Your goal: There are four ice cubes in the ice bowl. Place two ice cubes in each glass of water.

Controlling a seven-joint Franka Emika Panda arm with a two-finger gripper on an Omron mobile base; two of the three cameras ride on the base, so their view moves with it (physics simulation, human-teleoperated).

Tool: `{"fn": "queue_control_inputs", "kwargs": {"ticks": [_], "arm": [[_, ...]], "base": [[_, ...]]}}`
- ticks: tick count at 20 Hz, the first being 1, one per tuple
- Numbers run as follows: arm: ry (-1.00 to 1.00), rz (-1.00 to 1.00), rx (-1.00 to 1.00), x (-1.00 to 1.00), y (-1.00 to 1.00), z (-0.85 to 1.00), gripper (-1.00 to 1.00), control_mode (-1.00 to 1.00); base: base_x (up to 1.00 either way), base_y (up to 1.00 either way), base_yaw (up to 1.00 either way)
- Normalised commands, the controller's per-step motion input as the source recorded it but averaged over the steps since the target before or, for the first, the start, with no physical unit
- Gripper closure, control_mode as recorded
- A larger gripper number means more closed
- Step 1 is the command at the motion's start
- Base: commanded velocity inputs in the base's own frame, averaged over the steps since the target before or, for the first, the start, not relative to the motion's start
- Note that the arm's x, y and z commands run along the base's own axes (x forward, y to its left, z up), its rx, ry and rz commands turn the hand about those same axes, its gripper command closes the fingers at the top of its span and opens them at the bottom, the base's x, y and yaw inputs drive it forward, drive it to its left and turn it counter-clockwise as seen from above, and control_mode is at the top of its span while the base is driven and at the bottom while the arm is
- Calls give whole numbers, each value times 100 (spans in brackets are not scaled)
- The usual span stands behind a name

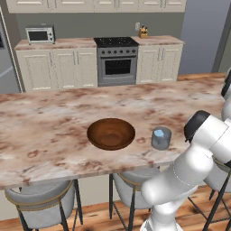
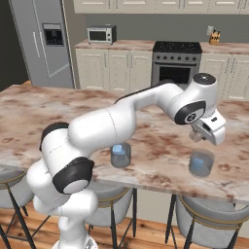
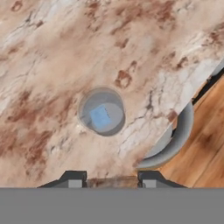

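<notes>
- Left base view: the ice bowl (image 1: 111,133) sits mid-counter (image 1: 54,117) looking empty, no cubes visible in it. One glass of water (image 1: 161,138) stands just beside it, with something pale blue at its top. Both are well off from the jaws, which work out past this glass.
- Right base view: the gripper (image 2: 197,136) hangs above and slightly behind the second glass (image 2: 201,163), near the counter's front edge; the arm reaches out so the hand comes over this tumbler for a drop. The first glass stands well to the left of the jaws.
- Hand view: the jaws look straight down. The second glass lies just ahead of the fingertips (image 3: 74,178), one ice cube (image 3: 100,117) inside. The jaws are open, nothing visibly pinched. A stool (image 3: 173,144) sits off to one side below the edge.
</notes>
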Motion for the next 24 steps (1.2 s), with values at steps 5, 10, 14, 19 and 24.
{"fn": "queue_control_inputs", "kwargs": {"ticks": [5,10,14,19,24], "arm": [[0,0,0,15,-3,-22,100,-100],[0,0,0,12,-4,-18,100,-100],[0,0,0,12,-12,-24,100,-100],[0,0,0,12,-17,-19,100,-100],[0,0,0,25,-12,-11,100,-100]], "base": [[0,0,0],[0,0,0],[0,0,0],[0,0,0],[0,0,0]]}}
